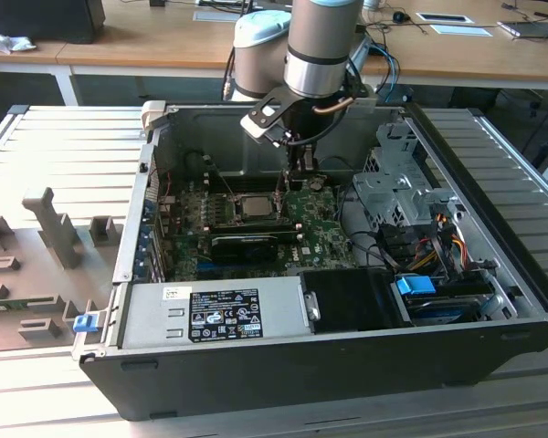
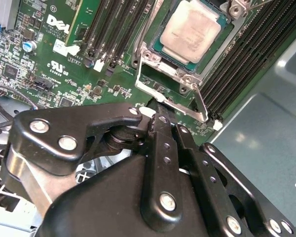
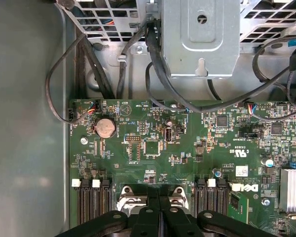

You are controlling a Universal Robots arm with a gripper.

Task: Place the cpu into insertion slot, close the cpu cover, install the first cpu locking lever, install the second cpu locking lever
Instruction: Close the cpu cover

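Already the cpu [image 2: 197,29] lies flat, metal top up, in the insertion slot [image 2: 144,53], and the gripper [image 2: 157,118], fingers pressed together, meets the raised cpu cover [image 2: 177,104] at its edge, perhaps pinching it.

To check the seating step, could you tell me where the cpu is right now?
In the second wrist view the cpu lies in the insertion slot on the green motherboard, flanked by black memory slots, just beyond the gripper.
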